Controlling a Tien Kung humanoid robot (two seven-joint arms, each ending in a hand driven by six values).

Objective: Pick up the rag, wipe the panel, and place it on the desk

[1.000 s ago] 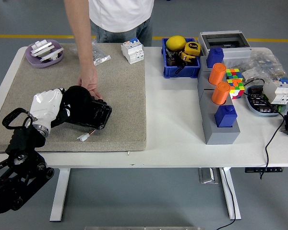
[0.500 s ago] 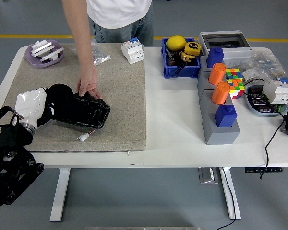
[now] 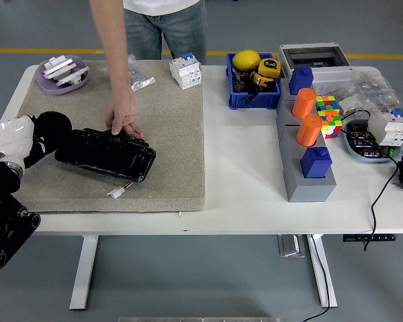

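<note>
The rag (image 3: 50, 127), dark and bunched, sat in my left hand (image 3: 13, 141), fingers closed on it, at the panel's (image 3: 106, 154) left end near the mat's (image 3: 168, 134) left edge. A person's hand (image 3: 123, 121) steadied the panel's far edge. I judged wiping was under way; setting the rag on the desk (image 3: 245, 181) remained.

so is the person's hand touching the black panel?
Touching. Head view shows the person's hand with fingertips pressed on the black panel's far edge, no gap.

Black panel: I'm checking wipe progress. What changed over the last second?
The left hand, shut on the black rag, slid left off the black panel to its left end, uncovering it. The person's hand kept steadying the panel's far edge; the panel barely moved.
</note>
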